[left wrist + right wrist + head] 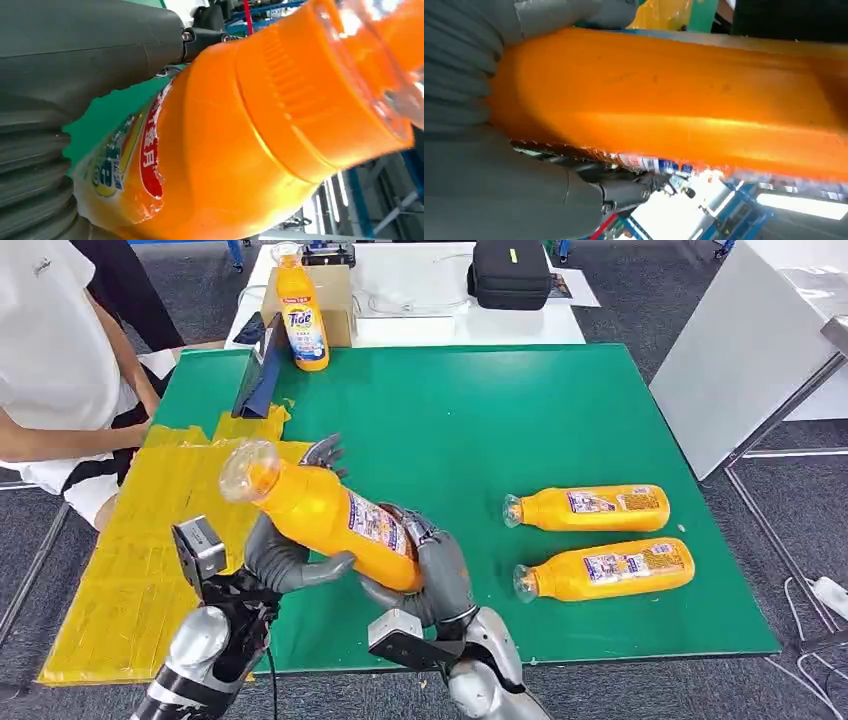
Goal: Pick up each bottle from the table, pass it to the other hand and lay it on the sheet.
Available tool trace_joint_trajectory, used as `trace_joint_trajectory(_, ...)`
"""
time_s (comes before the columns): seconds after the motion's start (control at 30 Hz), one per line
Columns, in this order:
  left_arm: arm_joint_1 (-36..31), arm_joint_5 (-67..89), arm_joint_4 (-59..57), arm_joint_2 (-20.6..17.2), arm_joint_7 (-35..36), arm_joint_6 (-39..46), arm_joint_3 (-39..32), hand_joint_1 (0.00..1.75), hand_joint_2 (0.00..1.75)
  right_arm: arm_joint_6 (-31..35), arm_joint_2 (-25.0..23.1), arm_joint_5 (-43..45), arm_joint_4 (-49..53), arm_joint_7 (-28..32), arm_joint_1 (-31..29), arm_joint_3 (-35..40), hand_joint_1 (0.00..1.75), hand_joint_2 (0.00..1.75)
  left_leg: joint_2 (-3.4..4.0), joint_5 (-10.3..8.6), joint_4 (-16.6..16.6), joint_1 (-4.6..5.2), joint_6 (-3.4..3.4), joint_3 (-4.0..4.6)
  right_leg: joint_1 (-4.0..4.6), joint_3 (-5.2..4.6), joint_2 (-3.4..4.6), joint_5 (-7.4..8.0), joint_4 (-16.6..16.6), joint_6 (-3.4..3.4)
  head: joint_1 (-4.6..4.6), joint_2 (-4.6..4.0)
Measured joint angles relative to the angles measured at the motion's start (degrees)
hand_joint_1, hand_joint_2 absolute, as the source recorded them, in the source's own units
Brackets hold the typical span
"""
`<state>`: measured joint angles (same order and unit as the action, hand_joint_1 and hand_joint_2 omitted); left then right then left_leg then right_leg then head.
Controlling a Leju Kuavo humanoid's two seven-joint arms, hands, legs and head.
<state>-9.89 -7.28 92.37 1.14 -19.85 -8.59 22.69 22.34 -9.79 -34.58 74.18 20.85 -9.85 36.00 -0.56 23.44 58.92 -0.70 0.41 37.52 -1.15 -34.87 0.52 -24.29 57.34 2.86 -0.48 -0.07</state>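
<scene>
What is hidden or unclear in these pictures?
- Held bottle: base hidden by right hand, head view.
- Left hand: fingers behind the bottle, mostly hidden, head view.
- Bottle label: blurred and too close to read, left wrist view.
- Person: cut off by the edge, head view.

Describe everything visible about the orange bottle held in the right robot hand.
The held orange bottle looks like glossy plastic, with a clear cap over a ribbed orange collar and a printed label around its body. It is tilted in the air, cap up toward the yellow sheet. The left robot hand is open around its upper body; the right robot hand wraps its base.
</scene>
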Motion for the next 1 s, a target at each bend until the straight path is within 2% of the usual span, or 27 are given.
trace_joint_trajectory(0.3, 0.0, -0.8, 0.0, -0.1, -0.3, -0.6, 0.1, 0.0, 1.75, 0.0, -0.7, 0.6, -1.9, 0.0, -1.0, 1.0, 1.75, 1.75, 0.01, 0.0, 0.0, 0.0, 0.0, 0.0, 0.0, 0.0, 0.0, 0.0, 0.0, 0.0, 0.0, 0.0)
trace_joint_trajectory(0.33, 0.0, -1.1, 0.0, -0.1, -0.5, -0.7, 0.2, 0.44, 1.75, 0.0, -0.7, 0.7, -2.2, 0.0, -1.1, 1.3, 1.75, 1.75, 0.01, 0.0, 0.0, 0.0, 0.0, 0.0, 0.0, 0.0, 0.0, 0.0, 0.0, 0.0, 0.0, 0.0)
trace_joint_trajectory(0.37, 0.0, -1.5, 0.0, -0.1, -0.6, -0.9, 0.3, 1.66, 1.75, 0.0, -0.8, 0.6, -2.4, 0.0, -1.3, 1.5, 1.75, 1.75, 0.01, 0.0, 0.0, 0.0, 0.0, 0.0, 0.0, 0.0, 0.0, 0.0, 0.0, 0.0, 0.0, 0.0)
trace_joint_trajectory(0.4, 0.0, -2.1, 0.0, -0.1, -0.7, -1.1, 0.3, 1.75, 1.75, 0.1, -0.8, 0.5, -2.6, 0.0, -1.5, 1.7, 1.75, 1.75, 0.01, 0.0, 0.0, 0.0, 0.0, 0.0, 0.0, 0.0, 0.0, 0.0, 0.0, 0.0, 0.0, 0.0)
trace_joint_trajectory(0.97, 0.6, -6.2, 0.0, -0.1, -1.4, -0.8, 0.3, 1.75, 1.75, 2.3, -0.8, 0.3, -4.4, -0.2, -2.6, 4.3, 1.75, 1.75, 0.01, 0.0, 0.0, 0.0, 0.0, 0.0, 0.0, -0.02, 0.0, 0.0, 0.0, 0.0, 0.0, 0.0)
trace_joint_trajectory(1.0, 0.6, -6.2, 0.0, -0.1, -1.6, -0.4, 0.3, 1.75, 1.75, 2.4, -0.8, 0.4, -4.4, -0.2, -2.6, 4.3, 0.0, 1.75, 0.01, 0.0, 0.0, 0.0, 0.0, 0.0, 0.0, -0.02, 0.0, 0.0, 0.0, 0.0, 0.0, 0.0)
